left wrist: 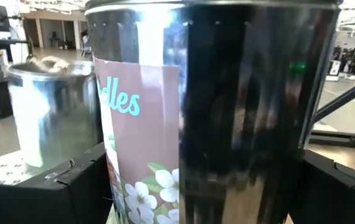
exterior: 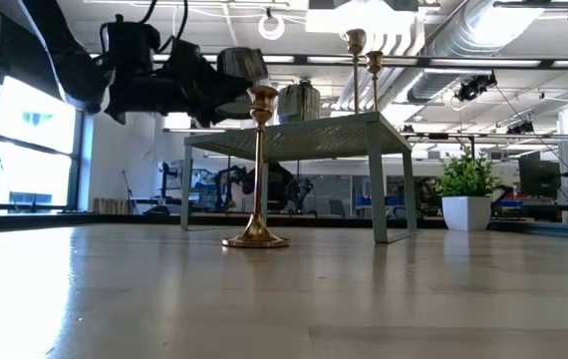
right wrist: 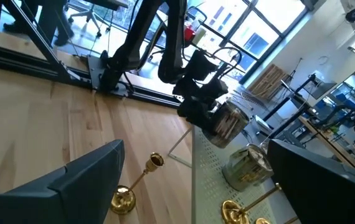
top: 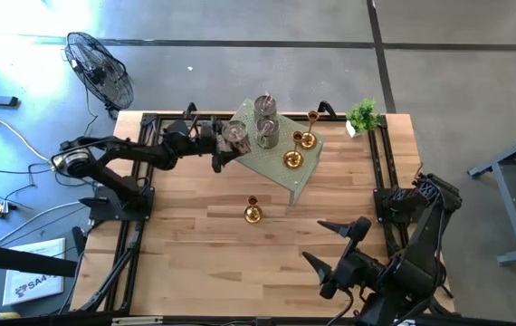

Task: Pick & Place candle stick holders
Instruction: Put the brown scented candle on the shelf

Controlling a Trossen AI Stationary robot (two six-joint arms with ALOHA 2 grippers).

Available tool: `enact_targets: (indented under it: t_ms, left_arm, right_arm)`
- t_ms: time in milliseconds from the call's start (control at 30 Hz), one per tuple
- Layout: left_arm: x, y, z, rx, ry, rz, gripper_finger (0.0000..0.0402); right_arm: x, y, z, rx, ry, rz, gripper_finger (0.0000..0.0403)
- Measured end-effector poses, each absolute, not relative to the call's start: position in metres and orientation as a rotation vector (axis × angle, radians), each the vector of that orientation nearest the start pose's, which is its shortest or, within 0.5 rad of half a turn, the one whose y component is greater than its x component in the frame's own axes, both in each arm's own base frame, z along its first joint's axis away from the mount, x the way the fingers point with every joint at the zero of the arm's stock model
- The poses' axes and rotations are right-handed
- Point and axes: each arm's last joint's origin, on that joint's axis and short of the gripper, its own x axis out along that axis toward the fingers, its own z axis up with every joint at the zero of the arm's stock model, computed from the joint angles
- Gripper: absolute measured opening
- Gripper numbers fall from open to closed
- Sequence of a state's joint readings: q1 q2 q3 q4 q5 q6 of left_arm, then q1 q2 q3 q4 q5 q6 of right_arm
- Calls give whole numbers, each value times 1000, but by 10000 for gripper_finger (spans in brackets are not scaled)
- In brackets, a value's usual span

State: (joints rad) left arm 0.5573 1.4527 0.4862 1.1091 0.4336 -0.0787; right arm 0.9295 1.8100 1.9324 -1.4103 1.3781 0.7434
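— Where's the holder they're after?

— That grey-silver cup [top: 236, 136] with the flowered label, at the near-left corner of the pale green rack [top: 299, 178]. The left gripper [top: 219, 148] has its fingers pressed on either side of it, pinching it. From the low camera it looks seated on the rack top or barely off it; I can't tell which.

— So mid-pick or mid-place?

— Hard to call, I'd guess one end of a carry. Two more silver cups [top: 267, 131] sit just beside it, so any move needs a clean vertical line.

— And the gold ones?

— Two on the rack's right side [top: 293, 159], and one gold holder [top: 253, 213] standing alone on the table [top: 186, 263], near the rack's front edge.

— The other arm?

— The right gripper [top: 337, 243] waits at the table's near right, fingers spread wide, holding nothing.
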Motion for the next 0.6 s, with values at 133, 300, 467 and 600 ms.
enact_targets:
  t_ms: [133, 300, 467, 600]
  left_arm:
    - [234, 141, 205, -23, -111, 149, 351]
    - [232, 150, 198, -37, -86, 179, 351]
    - [236, 151, 191, -28, -72, 156, 351]
    - [239, 153, 188, -35, -64, 151, 351]
  right_arm:
    - [226, 255, 379, -469, 332, -521, 389]
    - [225, 255, 379, -469, 333, -521, 389]
    - [225, 254, 379, -474, 335, -521, 389]
    - [225, 254, 379, -474, 335, -521, 389]
